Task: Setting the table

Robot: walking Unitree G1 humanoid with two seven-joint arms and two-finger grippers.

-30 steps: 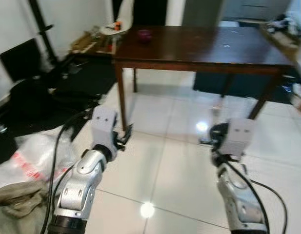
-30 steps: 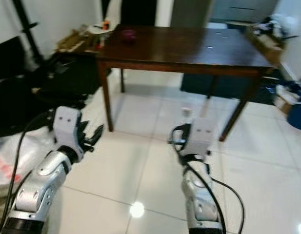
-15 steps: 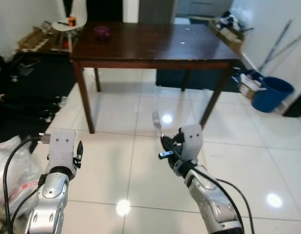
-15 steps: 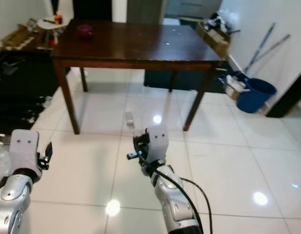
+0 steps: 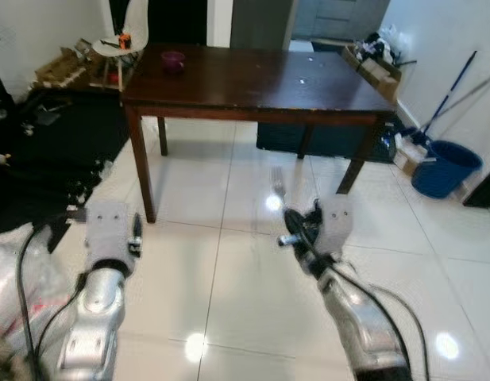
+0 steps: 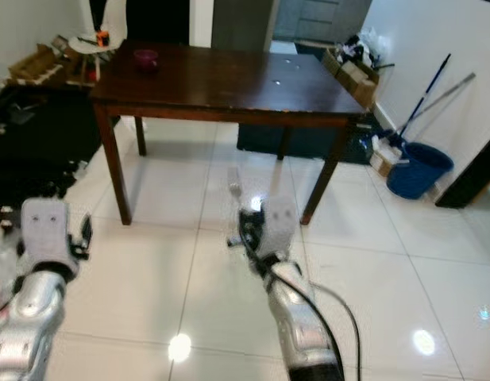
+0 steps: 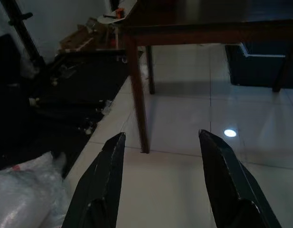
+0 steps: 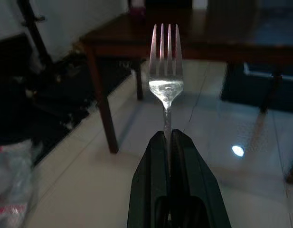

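I had the fork (image 8: 166, 71) pinched by its handle between the two black fingers of the right gripper (image 8: 168, 142), tines pointing up and away from the wrist, clear of everything else. From the head camera the same fork (image 5: 278, 184) stood upright above the right gripper (image 5: 296, 230), held out over the white tiled floor (image 5: 237, 262) in front of the robot and well short of the table.

The left gripper (image 7: 160, 142) was held out at about the same height on the other side, its fingers (image 7: 110, 166) spread wide with nothing between them, only floor and a table leg visible through the gap.

Ahead stood the dark wooden table (image 5: 252, 75), its near edge facing me. A small purple bowl (image 5: 173, 60) sat near its far left corner; the rest of the top I saw as bare dark wood with a few light specks.

Left of the table was a dark cluttered area with a low shelf of odds and ends (image 5: 66, 67) and a crumpled clear plastic bag (image 5: 18, 270) by the left arm. To the right, against the wall, stood a blue bucket (image 5: 443, 167) with mop handles (image 5: 451, 87) leaning beside it, and a cardboard box (image 5: 372, 63) of things further back.
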